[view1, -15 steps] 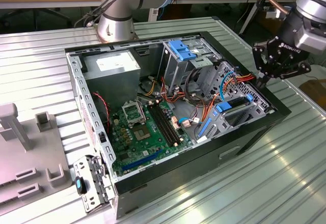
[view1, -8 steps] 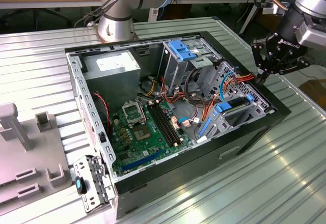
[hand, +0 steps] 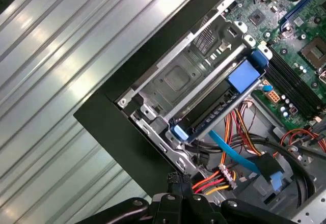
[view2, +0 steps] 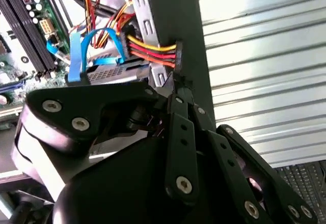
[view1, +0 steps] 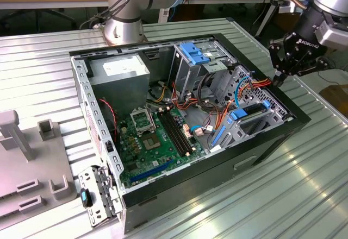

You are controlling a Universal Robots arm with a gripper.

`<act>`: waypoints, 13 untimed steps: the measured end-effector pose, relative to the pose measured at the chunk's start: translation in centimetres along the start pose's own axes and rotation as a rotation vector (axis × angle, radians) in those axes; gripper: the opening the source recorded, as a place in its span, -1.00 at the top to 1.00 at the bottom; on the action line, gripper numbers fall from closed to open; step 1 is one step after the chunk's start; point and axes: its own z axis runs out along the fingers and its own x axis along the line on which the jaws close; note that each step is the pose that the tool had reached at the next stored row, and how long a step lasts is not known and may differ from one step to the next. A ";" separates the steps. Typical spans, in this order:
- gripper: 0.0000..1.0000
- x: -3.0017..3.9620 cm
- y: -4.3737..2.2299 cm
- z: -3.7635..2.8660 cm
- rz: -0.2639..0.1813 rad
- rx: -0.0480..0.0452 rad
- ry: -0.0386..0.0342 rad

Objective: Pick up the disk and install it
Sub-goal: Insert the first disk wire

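Hovering at case (view1: 261,153) edge, gripper (view1: 279,79) pinched narrow by pwr plug (view2: 175,56); disk (hand: 211,109) sits in bay (hand: 178,76).

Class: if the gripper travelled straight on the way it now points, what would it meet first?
Probably the black connector ending the red, yellow and orange wires, right ahead of the gripper at the case's black rim in the second wrist view; depth is unclear.

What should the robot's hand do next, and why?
Probably ease the coloured-wire plug toward the disk. The disk already lies in its metal bay, and the hand sits right at that plug by the case wall.
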 end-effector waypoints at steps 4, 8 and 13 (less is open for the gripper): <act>0.79 -0.59 -0.65 0.08 -0.051 0.0008 -0.0007; 0.79 -0.74 -0.81 0.18 -0.111 0.0020 -0.0016; 0.79 -0.75 -0.81 0.39 -0.257 0.0043 -0.0036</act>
